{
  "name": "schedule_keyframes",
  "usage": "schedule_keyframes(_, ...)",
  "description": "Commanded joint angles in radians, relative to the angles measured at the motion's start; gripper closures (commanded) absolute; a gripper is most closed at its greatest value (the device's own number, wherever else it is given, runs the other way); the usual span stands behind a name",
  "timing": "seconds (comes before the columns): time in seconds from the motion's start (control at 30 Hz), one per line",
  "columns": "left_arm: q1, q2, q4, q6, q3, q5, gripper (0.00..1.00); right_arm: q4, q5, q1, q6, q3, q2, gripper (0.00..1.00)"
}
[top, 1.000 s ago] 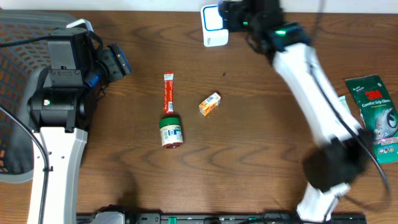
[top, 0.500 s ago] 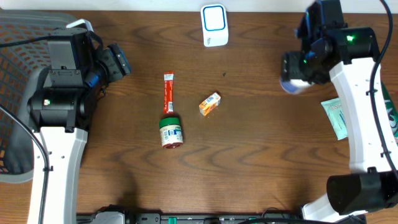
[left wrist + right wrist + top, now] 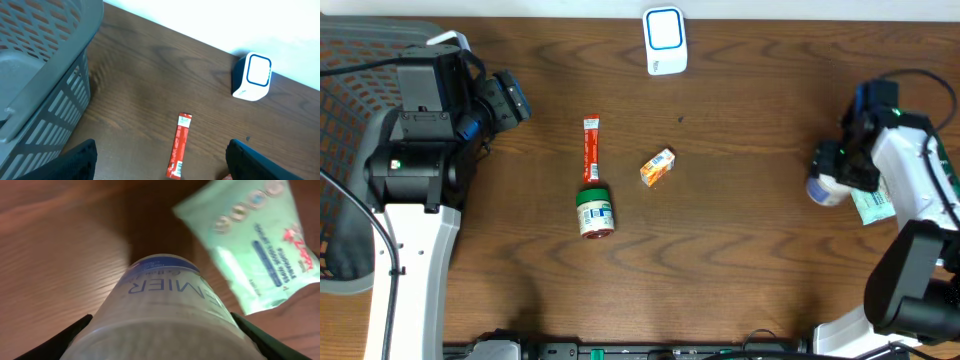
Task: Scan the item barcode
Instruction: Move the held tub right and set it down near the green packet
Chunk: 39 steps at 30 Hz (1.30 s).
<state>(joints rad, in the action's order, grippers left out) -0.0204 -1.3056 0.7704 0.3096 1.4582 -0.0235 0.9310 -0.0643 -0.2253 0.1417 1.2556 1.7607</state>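
Looking down from overhead, the right gripper (image 3: 838, 172) pinches a white bottle (image 3: 824, 188) near the right edge of the table (image 3: 740, 260), just beside a green wipes packet (image 3: 875, 207) and well apart from the barcode scanner (image 3: 664, 40) at the far edge. The left gripper (image 3: 508, 98) hangs spread and empty beside a grey basket (image 3: 345, 110). A red sachet (image 3: 590, 150), an orange box (image 3: 657, 167) and a green-lidded jar (image 3: 594, 212) lie mid-table. From the left wrist, both fingers (image 3: 75, 162) stand wide apart over bare wood, with the sachet between them, the scanner beyond and the basket at left. From the right wrist, the bottle fills the gap between both fingers (image 3: 62, 342), its blue-lettered end pointing away, the wipes packet lying beyond it.
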Motion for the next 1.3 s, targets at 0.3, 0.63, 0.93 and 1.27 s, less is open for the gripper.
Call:
schedule_keyframes(0.3, 0.004, -0.001, 0.0, -0.013, 0.005, -0.002, 0.18, -0.241, -0.008, -0.25, 0.112, -0.147, -0.008, 0.54)
schedule_keyframes(0.63, 0.004, -0.001, 0.0, -0.013, 0.005, -0.002, 0.18, -0.261, 0.093, -0.328, 0.08, -0.141, -0.016, 0.01)
schedule_keyframes(0.93, 0.004, -0.001, 0.001, -0.013, 0.005, -0.001, 0.18, -0.075, 0.093, -0.328, 0.1, 0.056, -0.08, 0.01)
schedule_keyframes(1.27, 0.004, -0.001, 0.001, -0.013, 0.005, -0.002, 0.18, 0.23, 0.25, -0.231, 0.116, 0.333, -0.137, 0.01)
